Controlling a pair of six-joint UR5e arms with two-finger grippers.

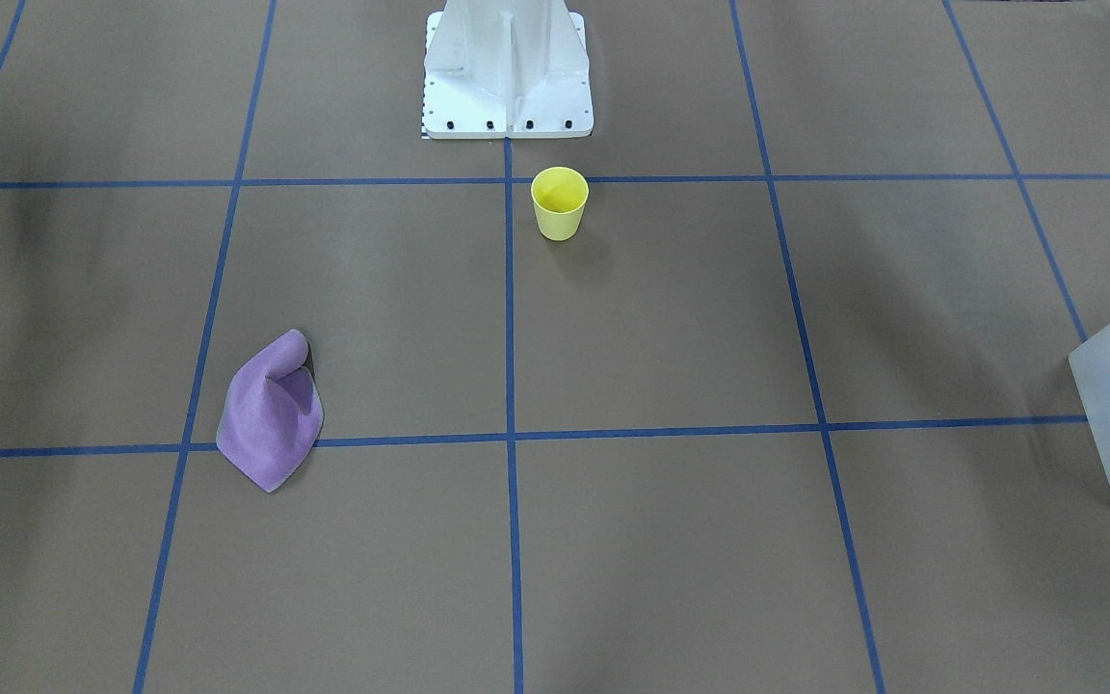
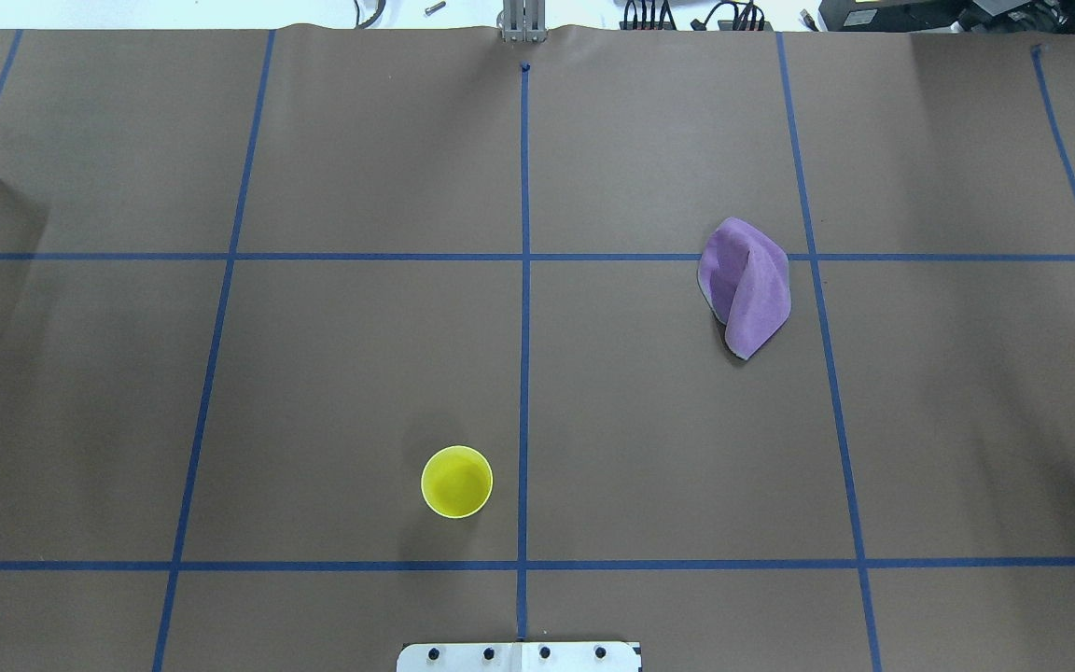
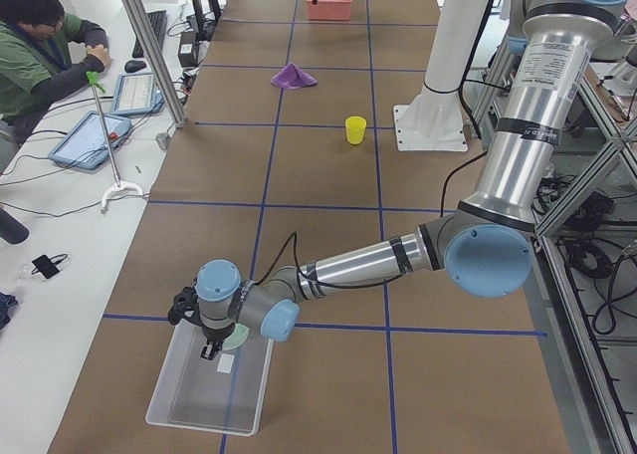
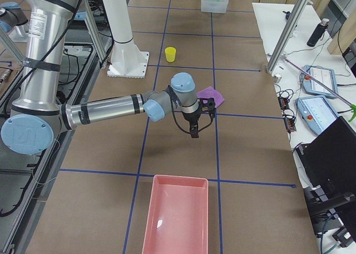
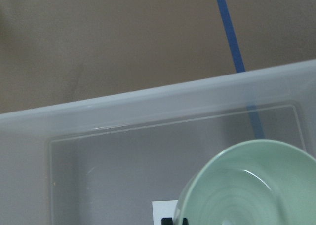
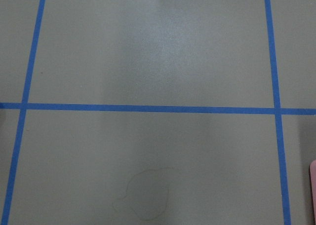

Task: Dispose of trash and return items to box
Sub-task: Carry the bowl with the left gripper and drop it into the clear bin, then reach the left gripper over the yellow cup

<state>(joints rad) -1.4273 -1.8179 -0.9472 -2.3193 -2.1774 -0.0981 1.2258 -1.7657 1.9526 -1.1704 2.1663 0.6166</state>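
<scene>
The mint-green bowl [image 5: 252, 185] is in the frosted box [image 5: 148, 104] at the left end of the table [image 2: 360, 373], right under the left gripper [image 3: 209, 346]. Honestly can't tell if it's gripping the bowl or how wide it's open. The yellow cup [image 1: 559, 202] stands upright mid-table near the robot-side edge, and the right gripper [image 4: 194, 132] hangs well to the right of the purple cloth [image 2: 747, 285], opening also impossible to tell.

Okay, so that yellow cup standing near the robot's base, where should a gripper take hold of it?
Probably at the rim of the yellow cup, coming straight down from above, with one finger inside the wall and one outside. It stands upright, its mouth is open and looks empty, and nothing sits close beside it.
</scene>
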